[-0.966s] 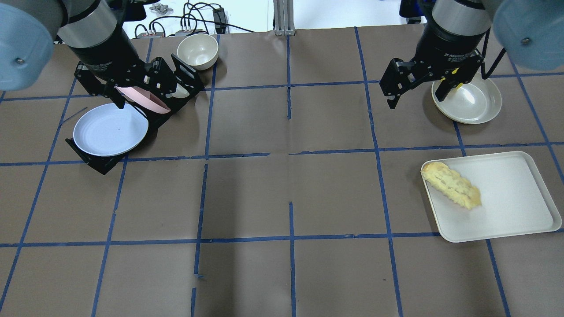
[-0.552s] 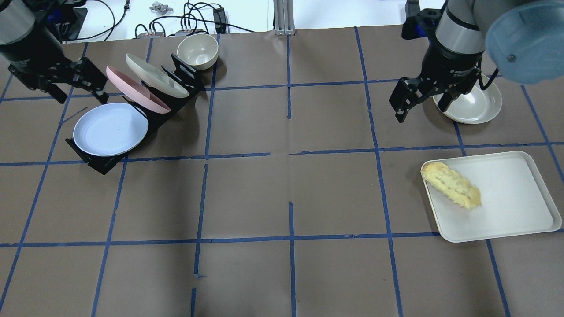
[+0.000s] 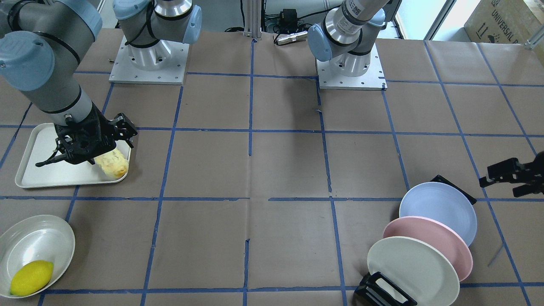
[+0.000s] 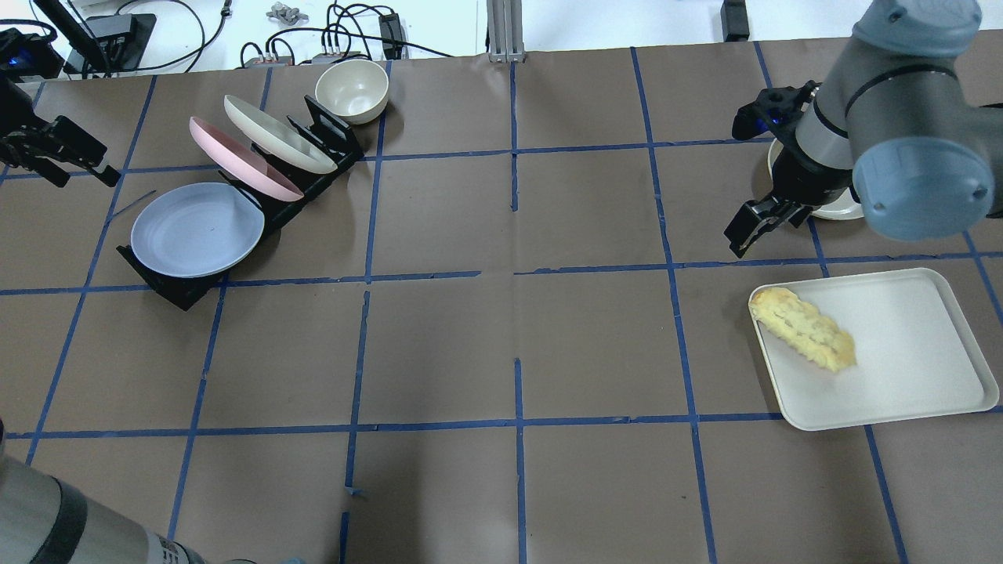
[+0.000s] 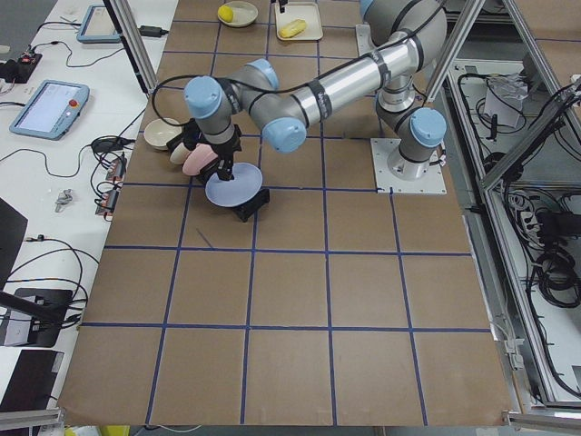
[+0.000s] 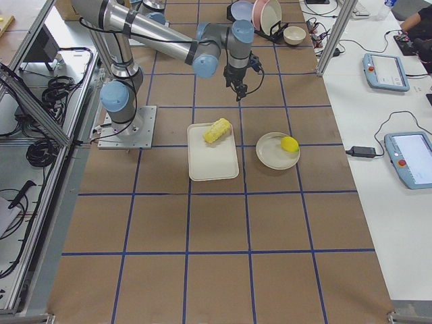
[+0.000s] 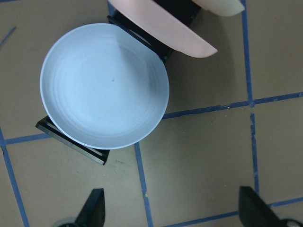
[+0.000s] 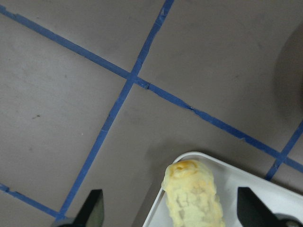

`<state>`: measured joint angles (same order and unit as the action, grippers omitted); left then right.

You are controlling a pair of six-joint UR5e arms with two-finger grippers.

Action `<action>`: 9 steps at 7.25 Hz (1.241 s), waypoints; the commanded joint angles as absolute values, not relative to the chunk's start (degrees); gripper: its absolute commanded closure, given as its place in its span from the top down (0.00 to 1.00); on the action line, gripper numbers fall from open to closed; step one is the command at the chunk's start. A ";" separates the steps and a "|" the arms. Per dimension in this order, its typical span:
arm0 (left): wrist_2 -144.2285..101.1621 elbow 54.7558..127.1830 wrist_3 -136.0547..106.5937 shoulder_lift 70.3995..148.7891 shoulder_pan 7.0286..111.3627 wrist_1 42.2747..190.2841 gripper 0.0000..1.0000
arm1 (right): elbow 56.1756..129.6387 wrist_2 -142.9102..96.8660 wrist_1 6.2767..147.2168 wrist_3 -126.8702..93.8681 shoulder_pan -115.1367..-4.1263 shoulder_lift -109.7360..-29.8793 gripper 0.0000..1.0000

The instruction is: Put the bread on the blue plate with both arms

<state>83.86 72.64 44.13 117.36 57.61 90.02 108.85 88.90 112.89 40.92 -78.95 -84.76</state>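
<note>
Left hand [image 7: 173,209] and right hand [image 8: 171,208] both gape empty; the bread [image 4: 803,329] sits at the edge of its tray [image 4: 909,360], so an off-centre pinch could push it onto the counter [image 4: 517,345]

bread [image 8: 193,198] cut off below, dish [image 4: 832,212] mostly behind right arm [image 4: 893,102]

left gripper [image 7: 170,204] and right gripper [image 8: 169,204] hover, jaws spread wide, seemingly pointing down.
</note>
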 commanded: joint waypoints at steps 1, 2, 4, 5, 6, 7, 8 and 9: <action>82.45 66.55 46.32 127.06 56.69 90.09 1.00 | 117.12 88.24 124.22 49.91 -72.46 -83.33 1.00; 82.35 66.79 46.75 129.09 56.60 90.09 1.00 | 121.07 88.68 131.06 53.75 -70.86 -82.97 1.00; 81.04 67.33 46.85 132.00 56.51 90.09 1.00 | 125.14 88.86 134.29 53.88 -70.66 -83.41 1.00; 80.77 67.67 46.85 132.88 56.51 90.70 0.98 | 126.29 88.94 134.30 53.53 -70.58 -83.58 1.00; 79.90 67.59 46.41 132.89 56.51 91.75 0.91 | 127.26 88.86 135.25 53.53 -70.58 -83.67 1.00; 80.15 67.67 46.41 132.98 56.51 93.24 0.71 | 127.27 88.94 135.79 53.53 -70.58 -83.67 1.00; 80.16 67.24 46.41 133.15 56.51 94.47 0.45 | 127.27 88.77 135.79 53.79 -70.14 -83.58 1.00; 80.33 66.45 46.41 133.24 56.51 94.66 0.20 | 127.27 88.25 135.88 54.05 -68.66 -83.15 1.00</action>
